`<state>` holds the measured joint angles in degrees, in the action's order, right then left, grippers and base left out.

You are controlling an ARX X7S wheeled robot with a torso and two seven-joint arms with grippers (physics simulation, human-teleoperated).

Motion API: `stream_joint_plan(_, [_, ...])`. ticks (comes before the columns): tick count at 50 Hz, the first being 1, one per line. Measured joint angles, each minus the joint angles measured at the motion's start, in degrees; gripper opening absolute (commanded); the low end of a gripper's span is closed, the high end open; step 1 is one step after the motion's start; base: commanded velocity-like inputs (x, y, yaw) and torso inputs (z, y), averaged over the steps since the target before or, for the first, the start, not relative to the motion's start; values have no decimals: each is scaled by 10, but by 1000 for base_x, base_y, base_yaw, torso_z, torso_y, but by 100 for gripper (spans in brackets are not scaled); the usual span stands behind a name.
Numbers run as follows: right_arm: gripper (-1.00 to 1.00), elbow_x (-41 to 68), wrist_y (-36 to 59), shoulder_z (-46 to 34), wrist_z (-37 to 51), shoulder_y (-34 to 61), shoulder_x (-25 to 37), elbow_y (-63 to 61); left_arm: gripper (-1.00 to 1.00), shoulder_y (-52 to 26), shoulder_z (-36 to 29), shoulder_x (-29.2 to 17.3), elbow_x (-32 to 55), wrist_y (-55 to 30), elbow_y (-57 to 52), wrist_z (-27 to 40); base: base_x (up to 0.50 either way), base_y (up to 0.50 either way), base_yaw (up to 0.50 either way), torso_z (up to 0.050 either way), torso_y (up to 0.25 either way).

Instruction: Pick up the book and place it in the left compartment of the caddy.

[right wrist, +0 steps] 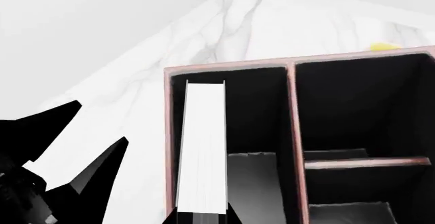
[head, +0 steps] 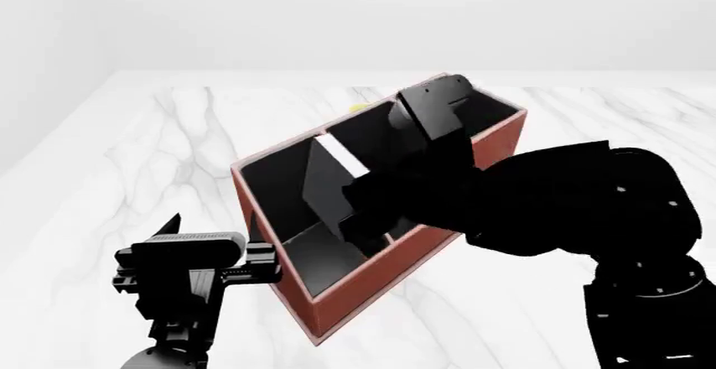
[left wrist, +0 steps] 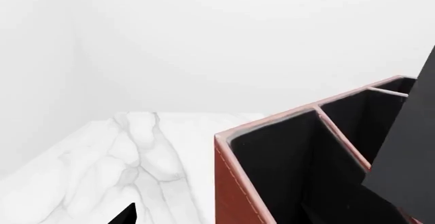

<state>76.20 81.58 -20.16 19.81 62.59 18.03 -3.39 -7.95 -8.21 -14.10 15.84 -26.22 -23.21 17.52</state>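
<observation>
The reddish-brown caddy (head: 370,289) stands tilted on the marble table. My right gripper (right wrist: 202,215) is shut on the book (right wrist: 204,147), whose white page edges face the wrist camera. The book is held upright above the left compartment (right wrist: 258,183). In the head view the book's black cover (head: 304,183) shows above that long section, under my right arm (head: 537,201). In the left wrist view the cover (left wrist: 408,147) hangs over the caddy (left wrist: 235,193). My left gripper (head: 260,260) is open and empty, just outside the caddy's left wall.
A small yellow object (right wrist: 384,46) lies on the table behind the caddy; it also shows in the head view (head: 360,109). The marble table (head: 134,151) stretches to the left and back. A white wall stands behind.
</observation>
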Motion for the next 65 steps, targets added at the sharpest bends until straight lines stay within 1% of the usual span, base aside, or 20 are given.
stream_joint_plan(14, [-100,-98,-67,-108,-89,44,-28,98,100,-1,-4,-2,3,3,3,3,0,0,0,0,1])
stream_joint_plan(32, [-100,-207,-175,-217,-158,32,-68,208,100,-1,-7,-5,7,4,1,8,0,0,0,0,1])
stream_joint_plan(44, [-100,-253,-230,-262,-175,13,-85,250,100,-3,-9,-8,10,4,0,10,0,0,0,0,1])
stream_joint_plan(65, [-100,-287,-282,-307,-195,-11,-100,300,100,0,-11,-12,15,9,1,14,0,0,0,1,1])
